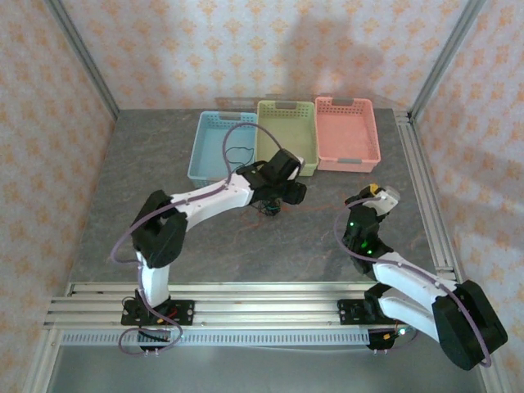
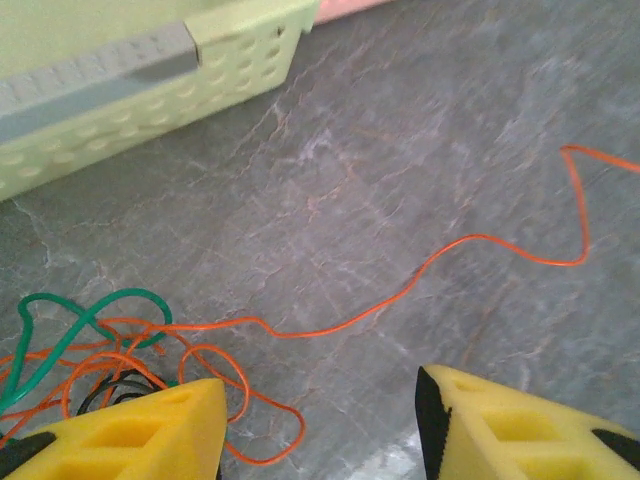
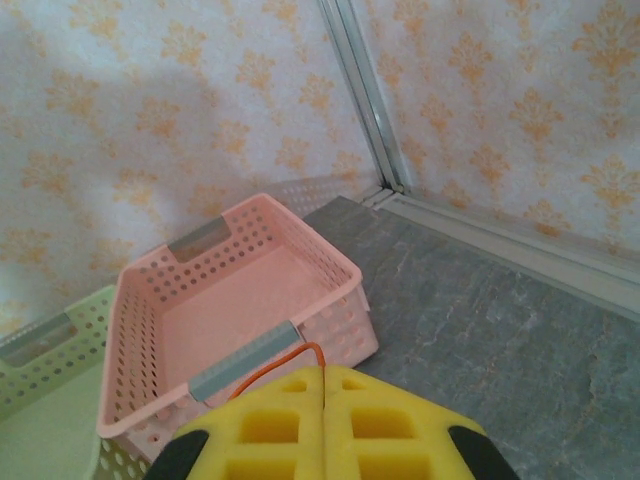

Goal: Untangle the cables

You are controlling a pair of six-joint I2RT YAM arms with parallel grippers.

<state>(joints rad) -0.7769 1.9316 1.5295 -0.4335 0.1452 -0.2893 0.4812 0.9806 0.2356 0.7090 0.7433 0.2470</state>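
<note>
Baskets (image 1: 285, 107) numbered three, cables (image 2: 100, 348) of three colours lay tangled by spread left gripper (image 2: 320, 405), right gripper (image 3: 323, 380) pinched one orange cable (image 3: 283, 358).

No writing, label or number is legible here — none.

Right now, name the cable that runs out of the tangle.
The orange cable: one strand snakes away over the table, while the green cable and black cable stay bunched.
</note>
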